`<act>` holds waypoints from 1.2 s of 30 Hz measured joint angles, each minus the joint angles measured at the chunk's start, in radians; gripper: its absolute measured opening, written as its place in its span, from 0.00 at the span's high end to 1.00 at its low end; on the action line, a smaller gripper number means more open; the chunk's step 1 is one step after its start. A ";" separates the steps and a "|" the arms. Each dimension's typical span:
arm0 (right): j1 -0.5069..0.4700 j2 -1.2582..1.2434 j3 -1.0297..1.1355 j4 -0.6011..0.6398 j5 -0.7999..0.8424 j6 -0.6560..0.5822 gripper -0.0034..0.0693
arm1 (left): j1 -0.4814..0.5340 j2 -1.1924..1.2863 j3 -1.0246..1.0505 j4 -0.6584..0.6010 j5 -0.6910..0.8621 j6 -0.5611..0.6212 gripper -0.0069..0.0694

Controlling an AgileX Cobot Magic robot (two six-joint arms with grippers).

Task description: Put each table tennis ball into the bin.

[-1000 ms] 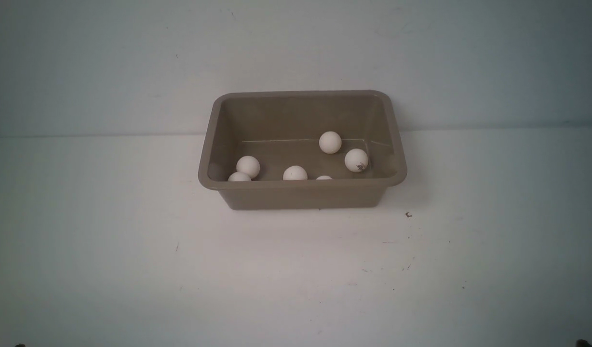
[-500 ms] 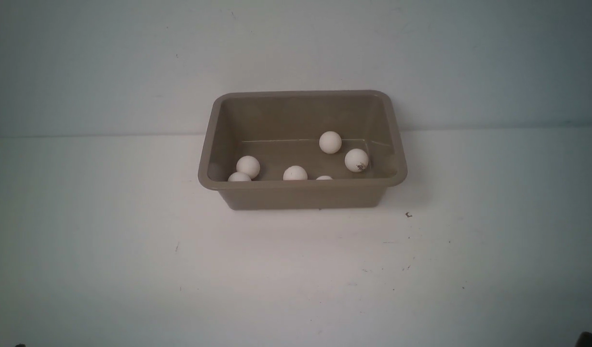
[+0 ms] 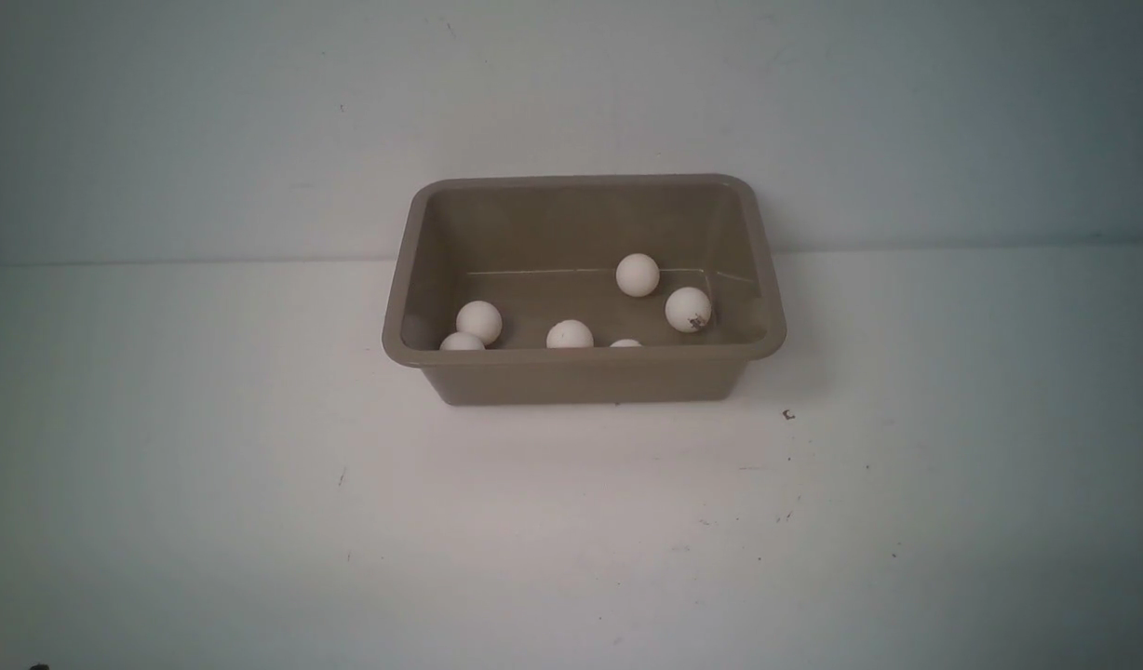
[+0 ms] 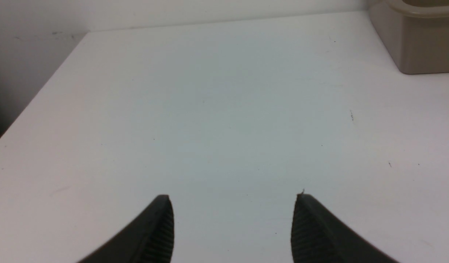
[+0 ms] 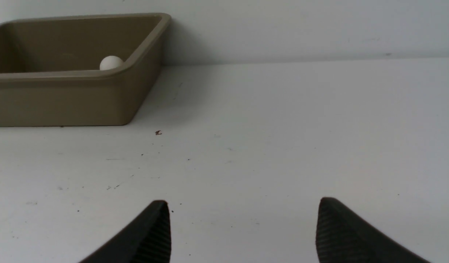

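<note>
Both grippers have their jaws spread with nothing between them and touching nothing. The left gripper (image 4: 232,223) shows two dark, curved, pointed fingers with ribbed inner faces, apart above bare bench. The right gripper (image 5: 242,226) looks the same, its jaws standing a little wider.

The bench (image 3: 255,465) is flat, matte white, lightly speckled with dark flecks, and meets a pale wall at its far edge.

The bin (image 3: 585,372) is a smooth taupe plastic tub, rectangular with rounded corners, a rolled rim and sloping walls. It stands at the middle of the bench's far edge, against the wall.

All six table tennis balls (image 3: 638,275) lie inside the bin: small, round, matte off-white. Two touch near its left end, two sit close together towards the right, one of these bearing a small dark mark, and two sit against the near wall, half hidden by the rim.
</note>
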State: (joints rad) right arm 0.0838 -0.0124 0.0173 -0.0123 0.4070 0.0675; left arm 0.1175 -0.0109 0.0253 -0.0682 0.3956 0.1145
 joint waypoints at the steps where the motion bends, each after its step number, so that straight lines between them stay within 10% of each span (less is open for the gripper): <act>1: 0.000 0.000 0.000 -0.020 -0.001 0.005 0.29 | 0.000 0.000 0.000 0.000 0.000 0.000 0.39; 36: 0.000 0.000 0.000 -0.032 -0.001 -0.166 0.29 | 0.000 0.000 0.000 -0.001 0.000 0.000 0.39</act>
State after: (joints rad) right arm 0.0838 -0.0124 0.0177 -0.0446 0.4060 -0.0985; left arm 0.1175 -0.0109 0.0253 -0.0690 0.3956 0.1145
